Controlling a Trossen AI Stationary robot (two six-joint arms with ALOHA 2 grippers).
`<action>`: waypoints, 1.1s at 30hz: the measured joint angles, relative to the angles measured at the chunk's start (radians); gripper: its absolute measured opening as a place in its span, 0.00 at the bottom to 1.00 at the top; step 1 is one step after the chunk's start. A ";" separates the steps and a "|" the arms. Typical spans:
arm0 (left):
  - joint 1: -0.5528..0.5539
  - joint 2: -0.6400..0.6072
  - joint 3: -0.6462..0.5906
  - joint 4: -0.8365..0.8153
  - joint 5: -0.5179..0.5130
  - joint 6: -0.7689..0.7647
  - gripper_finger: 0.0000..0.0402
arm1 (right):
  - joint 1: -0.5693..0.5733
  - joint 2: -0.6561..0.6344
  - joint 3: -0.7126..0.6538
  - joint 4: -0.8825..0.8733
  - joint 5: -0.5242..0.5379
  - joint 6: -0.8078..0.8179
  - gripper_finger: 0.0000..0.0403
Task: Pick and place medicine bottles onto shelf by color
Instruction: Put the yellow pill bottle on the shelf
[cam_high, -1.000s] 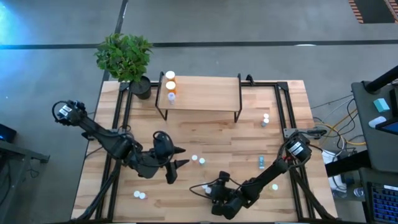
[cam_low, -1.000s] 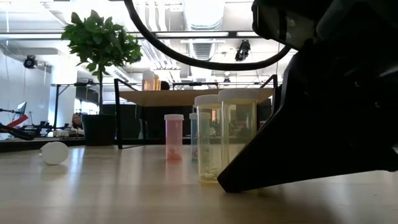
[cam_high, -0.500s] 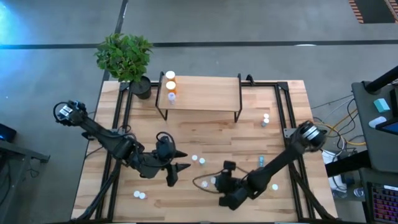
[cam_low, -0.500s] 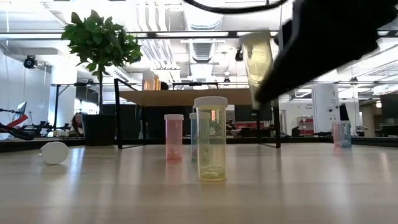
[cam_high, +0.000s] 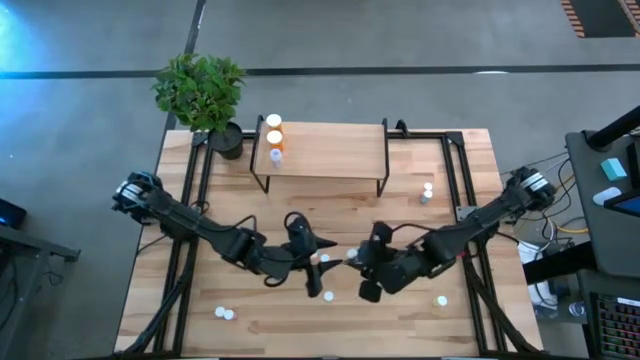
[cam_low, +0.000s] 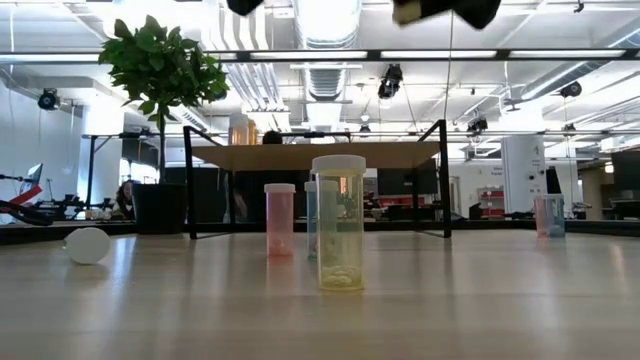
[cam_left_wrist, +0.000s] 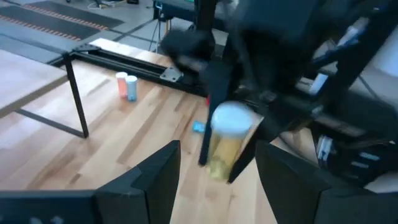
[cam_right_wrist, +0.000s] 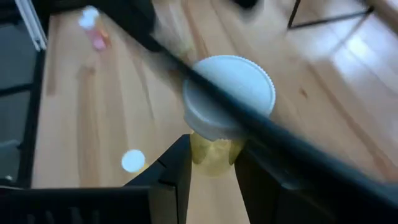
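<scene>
Room: open office beyond the table, with ceiling lights and desks in the low view; grey floor around the table in the high view.
Tabletop: butcher-block wood on a black frame, with a potted plant at its far left corner.
Shelf: light-wood board on black wire legs at the far middle of the table. Three bottles stand at its left end: two orange bottles and a paler one just nearer.
Right gripper: raised over the middle of the table, fingers clamped on a yellow bottle with a white cap. The right wrist view shows the cap between the two dark fingers; a dark cable crosses in front of it.
Same bottle from the left wrist: it shows as a yellow body under a white cap, pinched by the right arm's fingers, above the wood.
Left gripper: near the table's middle, just beside the right gripper, its tips pointing at it. Fingers spread apart with nothing between them.
Bottles standing on the table: a second yellow one closest to the low camera, a pink one behind and to its left, and a bluish one partly hidden behind the yellow.
Right-side pair: two small bottles close together near the table's right edge, beside the shelf's right end.
Near-left pair: two white caps side by side.
Near-right single: one white cap, alone.
Lying bottle: white cap end facing the low camera, at the left.
</scene>
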 joint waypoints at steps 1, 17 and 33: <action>0.005 0.006 -0.002 0.014 0.000 -0.001 0.48 | 0.000 -0.014 0.001 -0.014 0.013 0.002 0.25; 0.095 0.005 -0.012 0.182 0.171 0.087 0.57 | 0.006 -0.108 -0.011 -0.004 0.097 -0.028 0.24; 0.129 -0.002 -0.026 0.191 0.350 0.153 0.53 | 0.001 0.064 0.121 0.011 0.070 -0.156 0.25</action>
